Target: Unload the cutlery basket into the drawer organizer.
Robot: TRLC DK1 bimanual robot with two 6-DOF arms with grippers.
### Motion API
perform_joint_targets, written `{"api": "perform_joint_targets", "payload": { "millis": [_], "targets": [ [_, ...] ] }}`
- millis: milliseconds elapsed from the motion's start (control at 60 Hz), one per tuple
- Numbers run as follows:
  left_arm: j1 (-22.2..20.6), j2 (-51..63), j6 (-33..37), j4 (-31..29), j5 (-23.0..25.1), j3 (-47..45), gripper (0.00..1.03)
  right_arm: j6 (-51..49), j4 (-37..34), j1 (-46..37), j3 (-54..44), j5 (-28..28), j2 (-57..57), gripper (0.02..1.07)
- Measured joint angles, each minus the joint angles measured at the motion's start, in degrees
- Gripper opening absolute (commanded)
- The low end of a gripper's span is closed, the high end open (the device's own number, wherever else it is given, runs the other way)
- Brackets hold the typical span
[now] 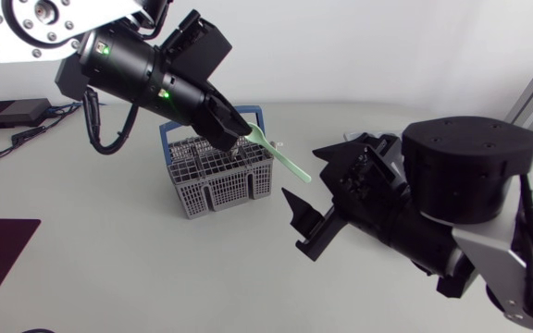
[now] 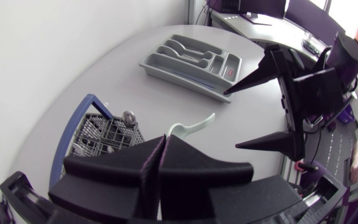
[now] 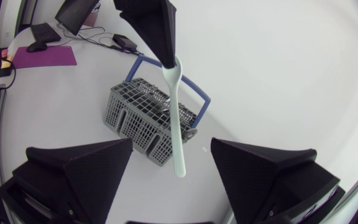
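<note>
Mint-green plastic utensil point(image 3: 178, 124), prob. a spoon, hangs in the air over the basket point(image 1: 220, 180). It is pinched at its broad end by the L gripper point(image 2: 160, 149), whose fingers are clenched flat on it. Seen from above, the free handle points to approx. 4 o'clock, toward the R gripper point(image 2: 232, 119). That one stands released, fingers spread wide, nothing between them. Organizer point(image 2: 185, 84) lies well apart from the basket, to the right of the L gripper at approx. 3 o'clock.

Risks, as judged:
- Grip is at one end only. Smooth plastic on matte wedge pads may pivot or slip, dropping the utensil to the table point(image 1: 109, 268).
- R fingers are near the free end; a stray contact could lever it out.
- Early release in any handover = drop.

Materials:
- Basket: grey plastic lattice, boxy, w/ blue hoop handle, metal pieces inside.
- Organizer: grey moulded tray, curved compartments.
- Utensil: slim, rigid-looking, rounded tip.
</note>
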Motion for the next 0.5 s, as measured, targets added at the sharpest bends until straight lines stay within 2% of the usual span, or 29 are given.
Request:
{"api": "perform_joint_targets", "payload": {
  "millis": [217, 317, 500],
  "targets": [
    [0.2, 2.7, -6.6, -2.4, 4.5, 1.0, 0.16, -3.3, 6.5, 0.8, 0.0, 2.4, 4.1, 0.64],
    [0.3, 3.9, -7.5, -3.5, 5.6, 1.4, 0.16, -4.7, 8.4, 0.8, 0.0, 3.1, 6.6, 0.64],
    [0.9, 4.7, -8.2, -5.1, 6.8, 2.1, 0.16, -6.3, 9.6, 0.8, 0.0, 3.3, 8.8, 0.51]
  ]
}}
